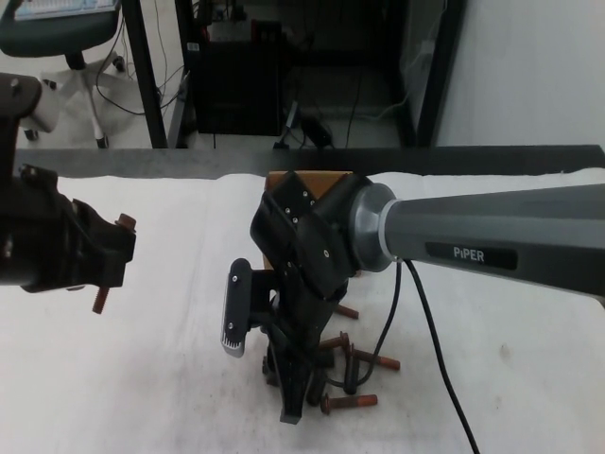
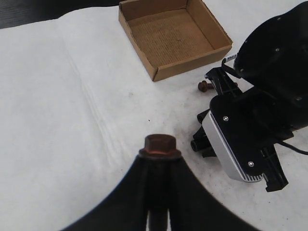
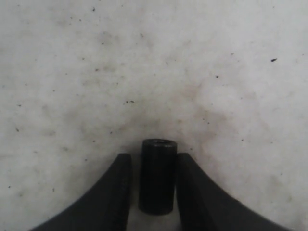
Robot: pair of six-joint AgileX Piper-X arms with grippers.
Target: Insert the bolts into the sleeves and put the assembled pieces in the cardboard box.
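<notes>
My left gripper [image 2: 159, 161] is shut on a rusty bolt [image 2: 159, 145], hex head toward the camera. It hangs above the white cloth at the left of the bench [image 1: 112, 260], with the bolt's shank [image 1: 99, 299] sticking out below. My right gripper [image 3: 154, 161] points down at the cloth with a black sleeve [image 3: 158, 175] between its fingers, open end outward. In the high view that gripper [image 1: 289, 409] is low over a cluster of loose bolts [image 1: 348, 402]. The cardboard box [image 2: 173, 36] stands open and empty behind the right arm [image 1: 284, 180].
A white cloth [image 1: 142, 378] covers the bench. Several rusty bolts lie around the right gripper, one of them [image 2: 204, 85] near the box. The right arm's cable [image 1: 430, 331] trails over the cloth. A dark rail [image 1: 142, 161] marks the bench's far edge.
</notes>
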